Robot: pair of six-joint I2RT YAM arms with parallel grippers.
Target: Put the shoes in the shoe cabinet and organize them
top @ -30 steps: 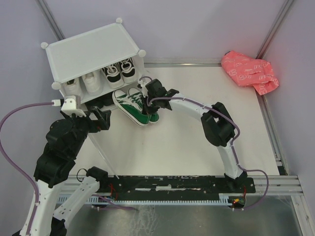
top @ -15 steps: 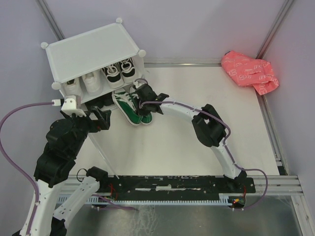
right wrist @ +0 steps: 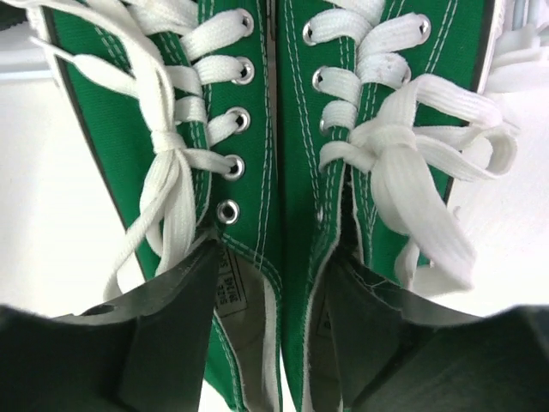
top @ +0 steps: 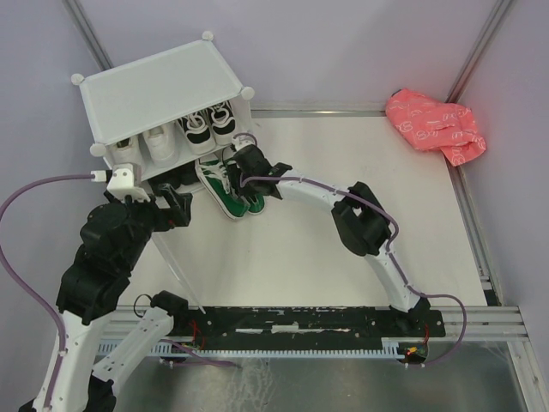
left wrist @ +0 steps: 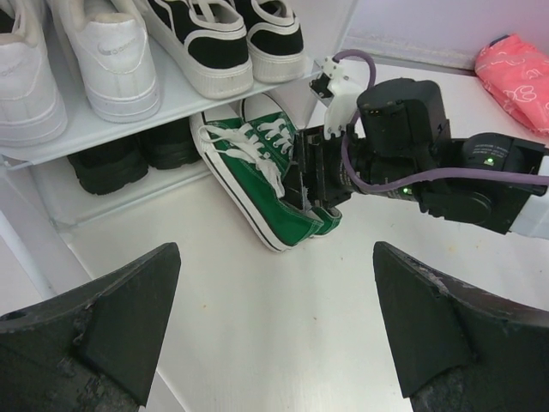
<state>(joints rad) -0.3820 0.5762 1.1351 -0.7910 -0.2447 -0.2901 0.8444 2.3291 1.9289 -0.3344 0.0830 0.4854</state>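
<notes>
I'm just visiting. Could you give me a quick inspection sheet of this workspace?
Surface: white table.
Job's things: cabinet holds white sneakers and black-and-white sneakers on its upper shelf, black shoes below; green sneakers lie at its lower opening, toes toward it.
Clutter: pink bag in the far right corner.
Tools: left tool wide open, empty; right tool has its fingers inside the green sneakers, grip unclear.
Cables: purple cables run along the left arm and right arm.
Surroundings: pale walls, metal posts.
</notes>
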